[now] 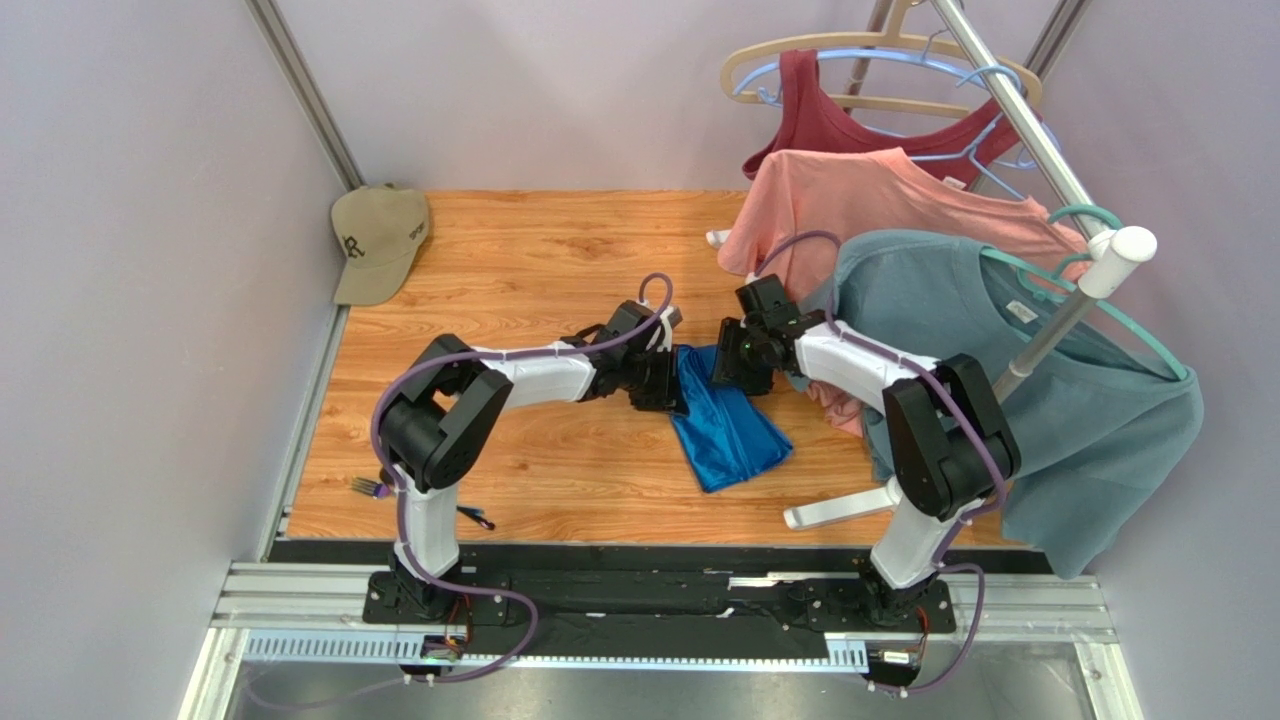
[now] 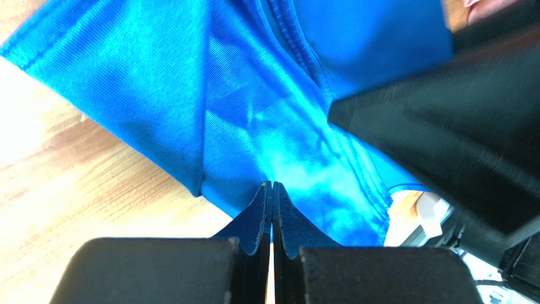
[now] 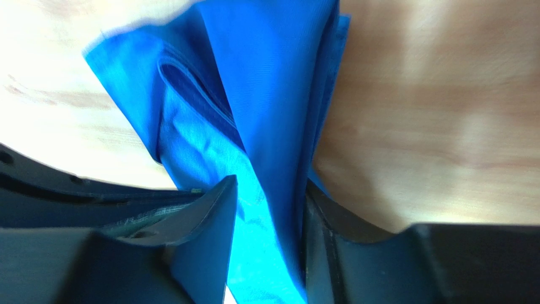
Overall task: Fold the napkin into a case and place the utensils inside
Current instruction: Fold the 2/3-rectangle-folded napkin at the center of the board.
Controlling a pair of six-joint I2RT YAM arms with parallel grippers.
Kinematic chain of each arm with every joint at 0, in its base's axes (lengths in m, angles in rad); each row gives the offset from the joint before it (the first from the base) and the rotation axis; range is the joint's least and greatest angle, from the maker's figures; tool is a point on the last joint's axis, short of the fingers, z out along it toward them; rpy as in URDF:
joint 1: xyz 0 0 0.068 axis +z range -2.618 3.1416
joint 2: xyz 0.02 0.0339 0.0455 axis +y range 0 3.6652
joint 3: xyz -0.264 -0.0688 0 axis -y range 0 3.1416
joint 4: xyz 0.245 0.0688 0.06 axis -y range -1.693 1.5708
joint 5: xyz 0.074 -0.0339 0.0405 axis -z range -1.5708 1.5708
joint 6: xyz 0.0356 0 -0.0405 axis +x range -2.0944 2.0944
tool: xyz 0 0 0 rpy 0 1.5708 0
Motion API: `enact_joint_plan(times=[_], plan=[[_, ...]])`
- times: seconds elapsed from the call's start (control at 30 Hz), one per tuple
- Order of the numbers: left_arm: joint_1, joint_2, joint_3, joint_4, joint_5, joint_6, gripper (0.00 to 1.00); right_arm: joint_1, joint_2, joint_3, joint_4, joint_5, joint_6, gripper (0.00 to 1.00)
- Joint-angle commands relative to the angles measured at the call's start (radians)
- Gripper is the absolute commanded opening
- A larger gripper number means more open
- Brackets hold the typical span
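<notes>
Wooden tabletop (image 1: 511, 285) from above: the napkin (image 1: 729, 428) sits bunched between both arms, no tidy case yet, and the utensils (image 1: 478, 519) wait outside it by the left arm's base. Left wrist: the left gripper (image 2: 272, 190) is pinched shut, apparently on blue cloth. Right wrist: the right gripper (image 3: 271, 187) stands partly open, with cloth running loose between its jaws.

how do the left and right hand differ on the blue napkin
The left hand is shut, pinching the napkin; the right hand is open, its jaws apart with cloth between them. The left hand is at its left side, the right hand at its right. Both are at its far end.
</notes>
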Motion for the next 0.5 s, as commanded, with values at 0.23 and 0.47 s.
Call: enact_joint_plan(times=[0.23,0.47], plan=[[0.017,0.05,0.212,-0.05,-0.008,0.006,0.01,-0.101,0.044,0.006,0.209,-0.153,0.004,0.64],[0.04,0.15,0.293,-0.065,-0.051,0.008,0.01,-0.158,0.099,-0.02,0.302,-0.182,0.024,0.67]])
